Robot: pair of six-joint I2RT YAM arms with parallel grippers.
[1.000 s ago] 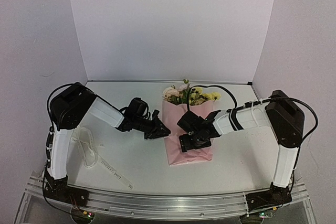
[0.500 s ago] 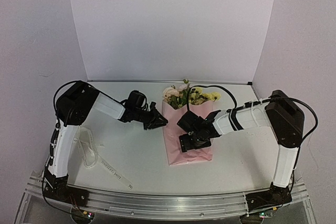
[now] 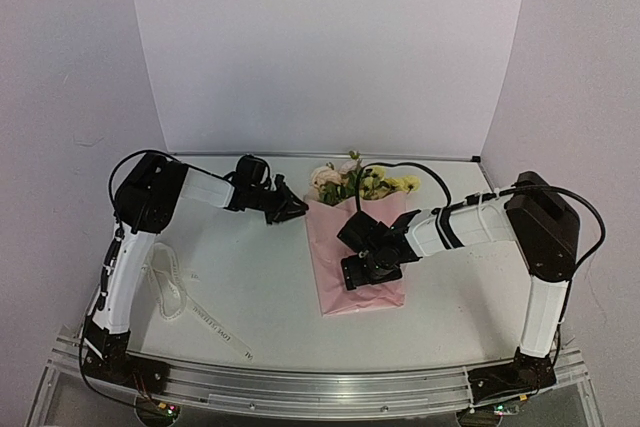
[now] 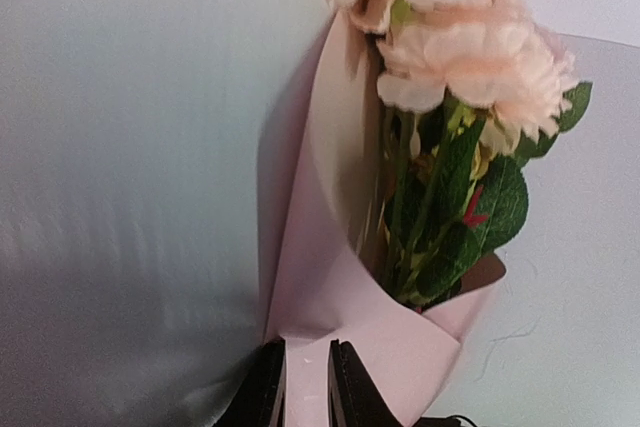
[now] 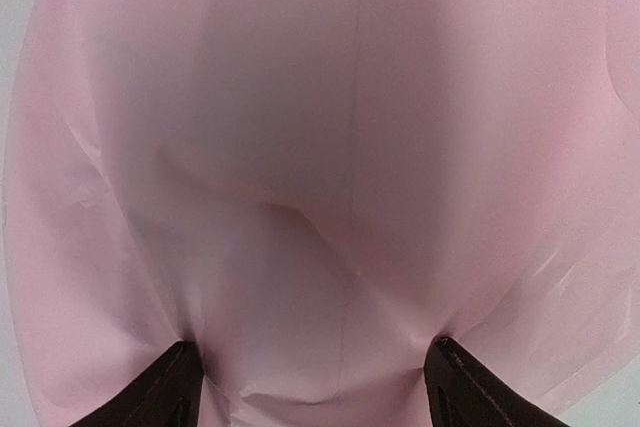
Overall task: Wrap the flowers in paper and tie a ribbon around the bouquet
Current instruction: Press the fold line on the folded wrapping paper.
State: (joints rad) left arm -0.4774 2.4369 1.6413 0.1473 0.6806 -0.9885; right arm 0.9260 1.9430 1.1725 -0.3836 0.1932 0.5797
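The flowers [image 3: 350, 180], pale pink and yellow with green leaves, stick out of the far end of the folded pink paper [image 3: 345, 292] lying mid-table. My right gripper [image 3: 372, 272] stands wide open, both fingertips pressed down on the paper [image 5: 320, 147], which creases at each tip. My left gripper [image 3: 300, 210] is at the paper's far-left corner, jaws only narrowly apart. In the left wrist view its tips [image 4: 305, 347] rest over the paper's flap [image 4: 340, 307], below the pink blooms [image 4: 470, 57]. The white ribbon [image 3: 215, 324] lies loose on the table at near left.
White walls close the table at the back and on both sides. A metal rail [image 3: 320, 387] runs along the near edge by the arm bases. The right arm's black cable [image 3: 420, 169] arcs over the flowers.
My left gripper has travelled back and left along the paper's left edge, from its middle to the far-left corner beside the flowers. The right gripper has stayed pressed on the paper.
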